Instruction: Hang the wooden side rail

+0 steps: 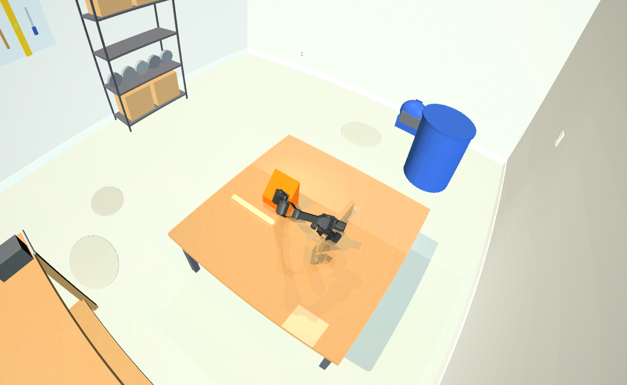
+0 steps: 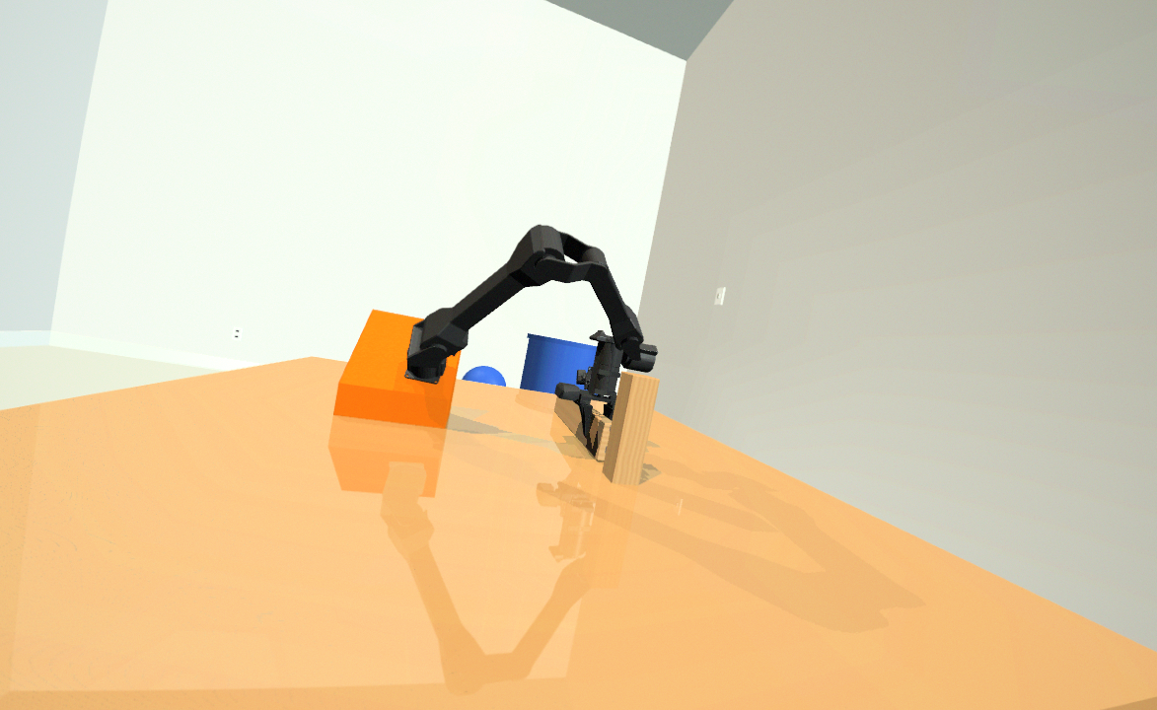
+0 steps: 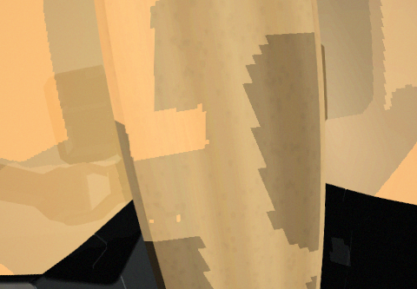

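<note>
My gripper (image 2: 600, 434) (image 3: 209, 191) points down and is shut on the wooden side rail (image 1: 348, 213) (image 2: 601, 439) (image 3: 217, 150). The black fingers press its two sides. In the top view the rail runs from under the gripper toward the back right; in the exterior view it runs away behind the fingers. The headboard post (image 2: 633, 428) stands upright just in front of the rail's near end in the exterior view. I cannot tell whether rail and post touch. The slot, pins and steel hooks are hidden, and the far end's contact with the table is unclear.
The orange block (image 1: 284, 184) (image 2: 393, 371) stands under the arm's base on the table (image 1: 229, 239) (image 2: 211, 574). The arm arches from there to the post. A blue barrel (image 1: 440, 148) (image 2: 555, 362) stands on the floor beyond the table.
</note>
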Robot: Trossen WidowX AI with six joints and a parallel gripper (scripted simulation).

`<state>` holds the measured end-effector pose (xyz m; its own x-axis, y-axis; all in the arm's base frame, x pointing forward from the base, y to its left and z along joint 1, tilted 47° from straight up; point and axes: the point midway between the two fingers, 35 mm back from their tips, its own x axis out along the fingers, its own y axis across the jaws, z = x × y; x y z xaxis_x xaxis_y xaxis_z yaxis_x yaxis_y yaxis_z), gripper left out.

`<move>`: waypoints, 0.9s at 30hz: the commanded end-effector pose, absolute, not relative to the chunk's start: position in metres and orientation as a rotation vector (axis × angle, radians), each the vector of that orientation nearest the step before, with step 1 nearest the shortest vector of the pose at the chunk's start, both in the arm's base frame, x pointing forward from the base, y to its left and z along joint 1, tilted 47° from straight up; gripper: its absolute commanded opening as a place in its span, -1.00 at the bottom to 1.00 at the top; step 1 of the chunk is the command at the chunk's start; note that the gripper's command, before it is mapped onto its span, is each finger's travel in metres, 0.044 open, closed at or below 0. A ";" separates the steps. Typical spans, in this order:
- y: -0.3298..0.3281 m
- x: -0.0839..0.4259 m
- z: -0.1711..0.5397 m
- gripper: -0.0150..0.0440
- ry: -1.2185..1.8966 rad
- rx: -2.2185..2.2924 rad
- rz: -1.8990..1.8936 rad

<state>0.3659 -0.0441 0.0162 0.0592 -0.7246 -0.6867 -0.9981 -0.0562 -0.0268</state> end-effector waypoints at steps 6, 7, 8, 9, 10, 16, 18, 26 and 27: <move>-0.039 0.368 0.020 -0.49 1.703 -1.839 0.693; -0.039 0.368 0.020 -0.49 1.703 -1.839 0.693; -0.039 0.368 0.020 -0.49 1.703 -1.839 0.693; -0.039 0.368 0.020 -0.49 1.703 -1.839 0.693; -0.039 0.368 0.020 -0.49 1.703 -1.839 0.693; -0.038 0.368 0.021 -0.49 1.703 -1.838 0.693; -0.038 0.368 0.021 -0.49 1.703 -1.838 0.693; -0.037 0.368 0.022 -0.49 1.703 -1.838 0.694; -0.037 0.368 0.022 -0.49 1.703 -1.838 0.694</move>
